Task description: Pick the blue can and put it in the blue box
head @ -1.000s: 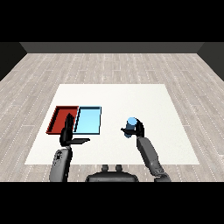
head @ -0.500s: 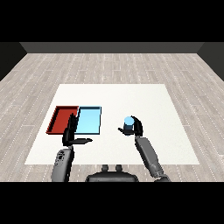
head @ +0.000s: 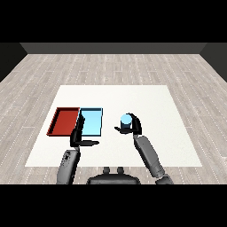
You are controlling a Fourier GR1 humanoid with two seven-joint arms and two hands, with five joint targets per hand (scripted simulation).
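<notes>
A blue can (head: 126,120) is held upright above the white table, with my right hand (head: 134,127) curled round it just right of the light blue tray (head: 91,122). The can sits a short way to the right of that tray's right edge. My left hand (head: 78,136) is near the front edge of the two trays, its fingers straight and the thumb pointing right, holding nothing.
A red tray (head: 64,120) lies directly left of the light blue tray, touching it. Both trays hold nothing. The white table (head: 155,106) stretches to the right and back, with a grey plank floor around it.
My right hand has carried the blue can leftward, closer to the light blue tray. The left hand has shifted slightly rightward.
</notes>
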